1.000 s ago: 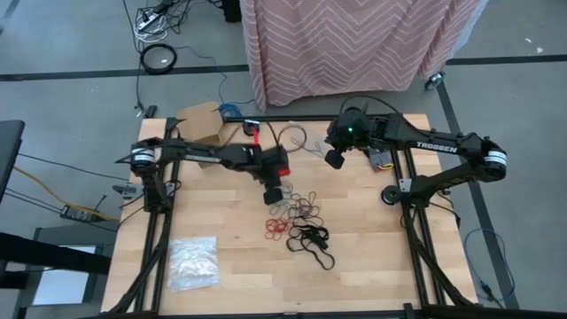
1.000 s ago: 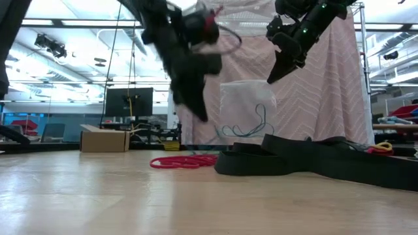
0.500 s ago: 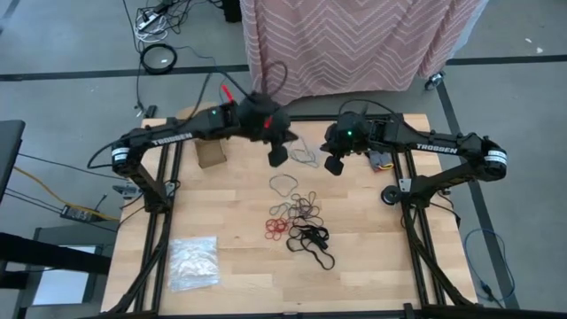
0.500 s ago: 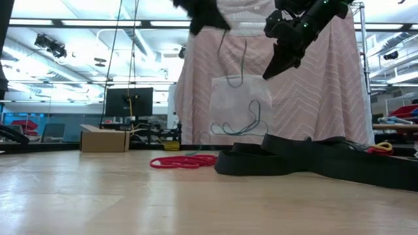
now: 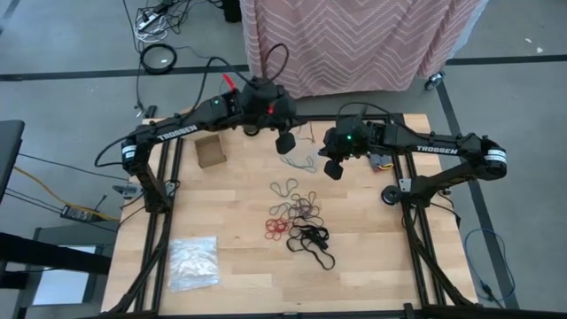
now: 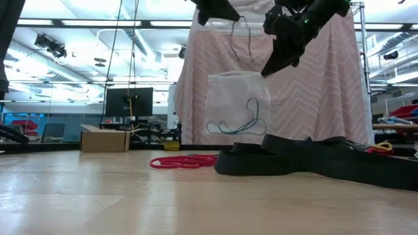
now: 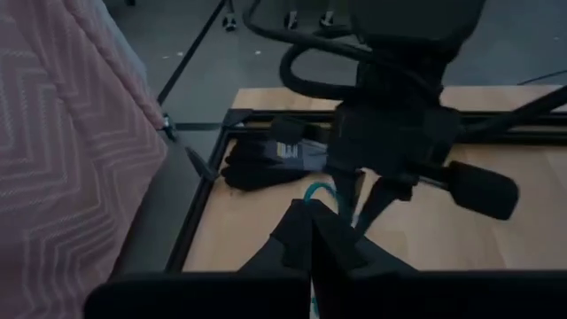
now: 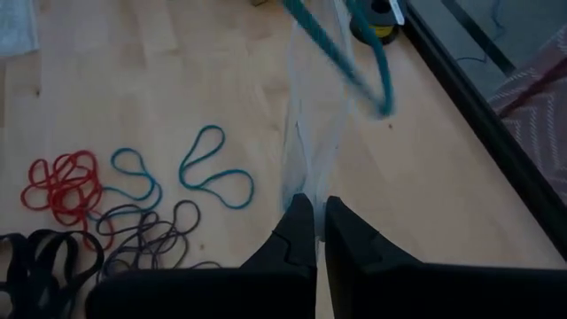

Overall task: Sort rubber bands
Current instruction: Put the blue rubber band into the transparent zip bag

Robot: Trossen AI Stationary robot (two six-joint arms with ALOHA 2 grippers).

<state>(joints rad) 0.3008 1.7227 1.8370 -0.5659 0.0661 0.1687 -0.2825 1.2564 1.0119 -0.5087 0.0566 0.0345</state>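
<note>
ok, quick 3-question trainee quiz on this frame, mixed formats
1. True or false: both claws pinch the clear bag up off the table.
2. Which colour are the bands inside the bag? A red, B teal, C black.
3. Fill in: the cardboard box sits on the ____ arm's side.

Key: 1 false, only the right claw is shut on the bag. 2 B, teal bands. 3 left.
</note>
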